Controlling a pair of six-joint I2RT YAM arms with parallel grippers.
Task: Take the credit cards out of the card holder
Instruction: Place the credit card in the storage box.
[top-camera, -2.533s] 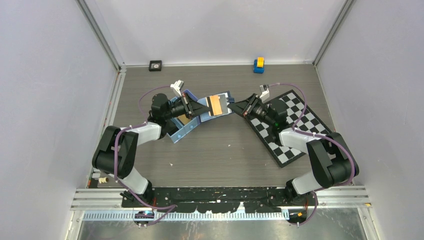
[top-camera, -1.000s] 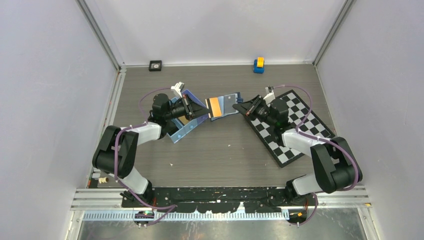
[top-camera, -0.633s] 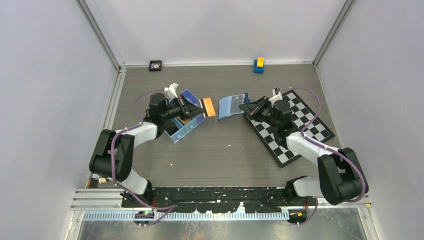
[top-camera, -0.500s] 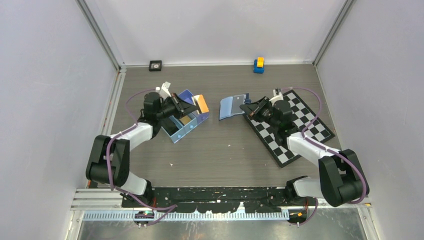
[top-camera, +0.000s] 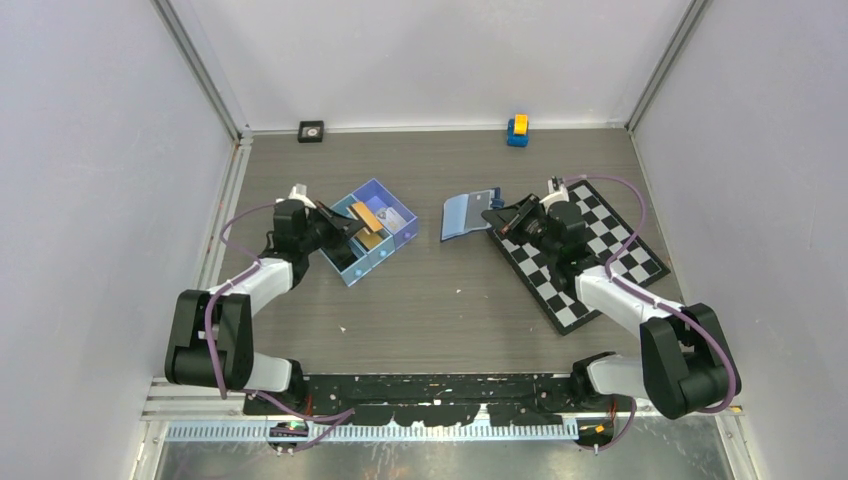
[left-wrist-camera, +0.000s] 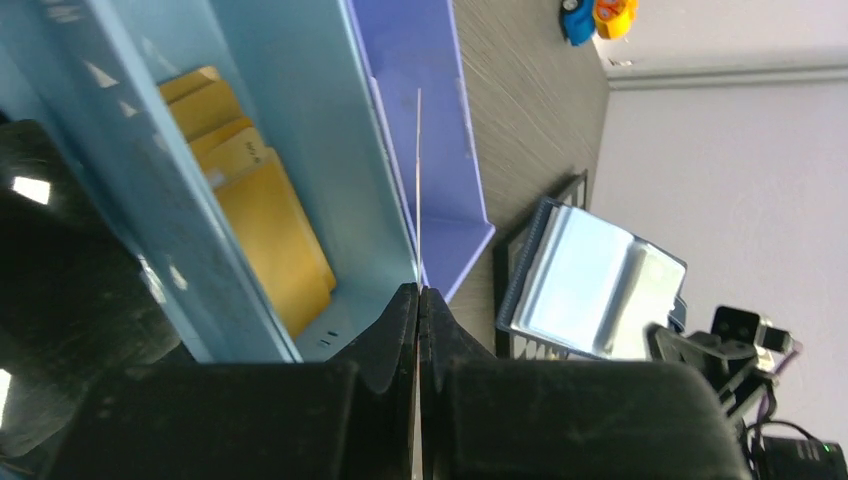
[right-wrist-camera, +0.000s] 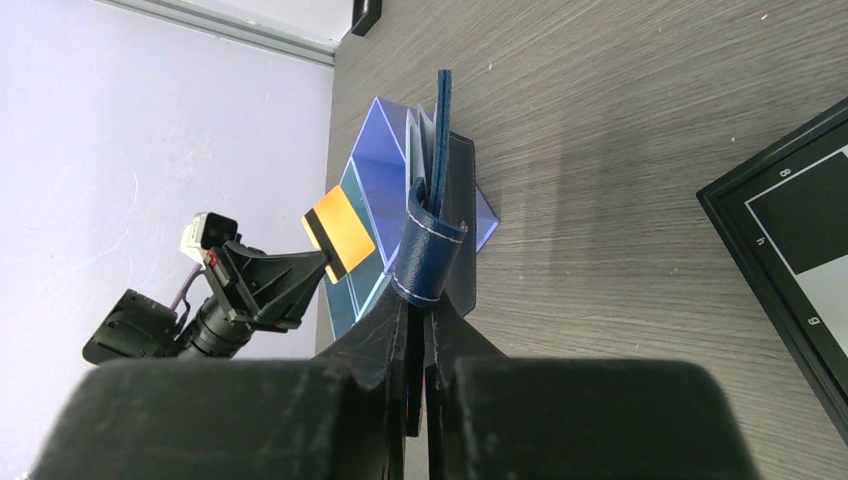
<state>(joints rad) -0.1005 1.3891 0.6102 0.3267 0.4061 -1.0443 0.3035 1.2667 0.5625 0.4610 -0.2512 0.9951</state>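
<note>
Orange card is out of the card holder, clamped edge-on in the left fingers over the tray. Right fingers are clamped on the card holder's edge, near the chessboard. Likely step: the drop. Best to get the card below the tray wall beside the gold cards, then release. It lines up with a divider, so which compartment is unclear. Can't tell whether cards remain inside the card holder.

Grey wood-grain table, light-blue tray, checkerboard, blue-yellow toy, small black block.
</note>
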